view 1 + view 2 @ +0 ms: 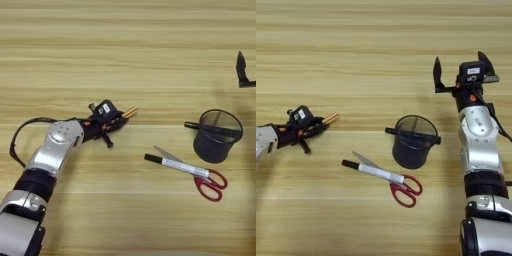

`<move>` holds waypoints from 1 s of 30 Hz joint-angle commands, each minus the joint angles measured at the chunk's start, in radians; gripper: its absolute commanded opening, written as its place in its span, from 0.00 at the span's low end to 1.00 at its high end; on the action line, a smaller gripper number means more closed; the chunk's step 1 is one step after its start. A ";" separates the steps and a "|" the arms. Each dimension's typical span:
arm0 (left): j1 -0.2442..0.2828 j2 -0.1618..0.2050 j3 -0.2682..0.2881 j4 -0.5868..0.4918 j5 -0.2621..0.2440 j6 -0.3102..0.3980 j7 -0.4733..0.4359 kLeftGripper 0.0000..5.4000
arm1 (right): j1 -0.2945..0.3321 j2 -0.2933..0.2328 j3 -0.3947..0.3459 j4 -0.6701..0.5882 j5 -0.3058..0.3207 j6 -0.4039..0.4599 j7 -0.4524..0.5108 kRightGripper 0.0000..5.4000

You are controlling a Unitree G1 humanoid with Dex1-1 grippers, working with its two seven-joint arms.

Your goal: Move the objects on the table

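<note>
Left gripper (121, 119) lies low over the table (130, 45), left of centre, black fingers closed around a pair of thin tan sticks; only the orange-tan ends of them poke out past the fingertips, pointing up and to the right. One more black finger or bracket sticks down below the wrist. Silver left forearm runs back to the lower left corner with a black cable looping beside it.

Right gripper (458, 70) is up at the right side, above and right of the pen cup, two black fingers spread wide, nothing between them. Its arm comes up from the lower right corner.

Black wire-mesh round pen cup (412, 142) stands upright right of centre, a dark stick-like item lying across its rim, kind unclear. Just below-left of the cup lie the red-handled scissors (405, 189), blades pointing up-left, handles toward lower right. White marker with black cap (372, 170) lies across the scissors' blades, cap end to the left. Cup and scissors are near each other, well apart from the left gripper.
</note>
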 commanded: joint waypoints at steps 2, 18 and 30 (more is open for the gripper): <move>-0.011 0.004 -0.005 0.000 0.013 -0.011 -0.014 0.15 | -0.002 0.000 0.001 -0.001 0.004 -0.001 0.002 1.00; -0.006 0.007 -0.005 -0.008 0.016 -0.017 -0.024 0.40 | -0.007 0.003 0.002 0.006 0.004 -0.002 0.000 1.00; -0.008 0.010 0.004 -0.046 0.009 -0.024 -0.031 0.61 | -0.014 0.004 0.003 0.014 0.005 -0.003 0.002 1.00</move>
